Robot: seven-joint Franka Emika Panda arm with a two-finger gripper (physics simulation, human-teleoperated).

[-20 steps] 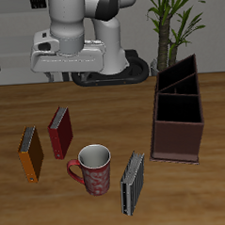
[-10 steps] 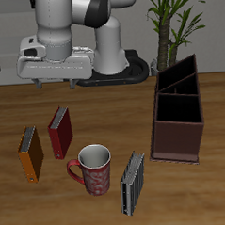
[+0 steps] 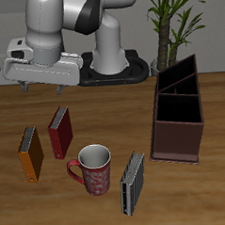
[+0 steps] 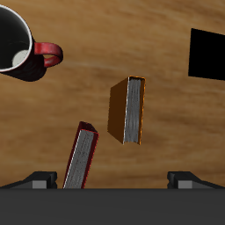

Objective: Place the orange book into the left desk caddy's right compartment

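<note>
We see the wooden surface (image 3: 111, 213) spread across the whole exterior view, with a potted plant (image 3: 175, 16) at its back. On it, the biggest thing is the left desk caddy (image 3: 177, 115), a dark maroon organiser standing near the plant's side of the surface. Its right compartment (image 3: 176, 109), the wide undivided section at the end nearer the front edge, looks empty to us, and so do the two smaller cells farther back.

The claw (image 3: 43, 87) hangs above the surface, back from the books, touching nothing. In the exterior view two short fingertips show well apart under the hand, and in the wrist view two fingers (image 4: 39, 180) sit far apart at the frame's edge, so we read the claw as wide and holding nothing.

The mug (image 3: 93, 169), red outside and pale inside, stands near the front edge; we cannot see anything in it. Beside it stands the grey-black striped book (image 3: 134, 182).

The dark red book (image 3: 60, 133) stands upright just beside the orange book (image 3: 30, 153), which stands at the far end of the surface from the caddy, well apart from it.

The wrist view shows the orange book's (image 4: 128, 110) pale pages from above, the dark red book (image 4: 81, 156) and the mug (image 4: 22, 44), but not the caddy we can identify, nor the striped book.
</note>
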